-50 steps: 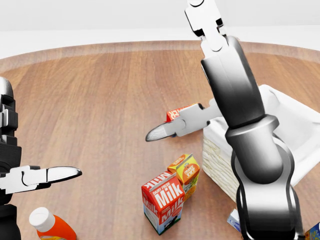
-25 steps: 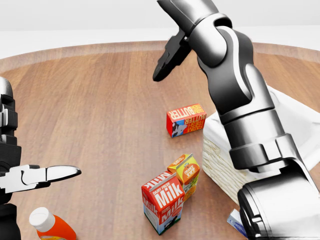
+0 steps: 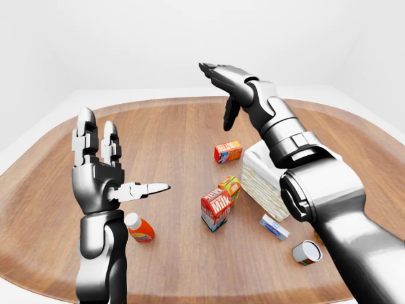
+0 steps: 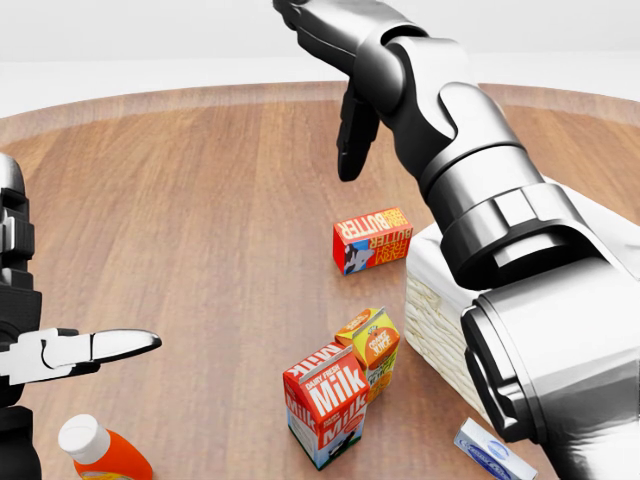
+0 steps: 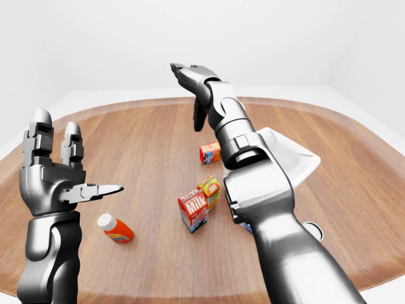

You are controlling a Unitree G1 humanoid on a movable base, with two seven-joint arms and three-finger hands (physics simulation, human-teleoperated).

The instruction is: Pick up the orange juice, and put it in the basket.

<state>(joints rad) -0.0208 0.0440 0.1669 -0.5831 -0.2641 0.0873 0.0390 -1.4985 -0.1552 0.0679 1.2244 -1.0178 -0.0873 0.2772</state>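
The orange juice carton (image 4: 370,345) is small, orange and yellow, and stands on the wooden table (image 4: 180,220) against the milk carton's right side. Just to its right is the white basket (image 3: 262,180), partly hidden by my right arm. My right hand (image 4: 325,85) is open and held high over the table near the top of the head view, well above the butter box and far from the juice. At the left, my left hand (image 3: 123,158) is raised and open, two fingers pointing up and the thumb pointing right. Neither hand holds anything.
A red milk carton (image 4: 325,400) stands below and left of the juice. A red butter box (image 4: 372,240) lies above it. An orange bottle with a white cap (image 4: 100,455) lies at the lower left. Near the basket are a small blue-and-white box (image 4: 495,450) and a can (image 3: 307,252).
My right arm has swung up from low beside the butter box and basket, and its hand now sits high near the view's top. The left hand and the objects have not moved.
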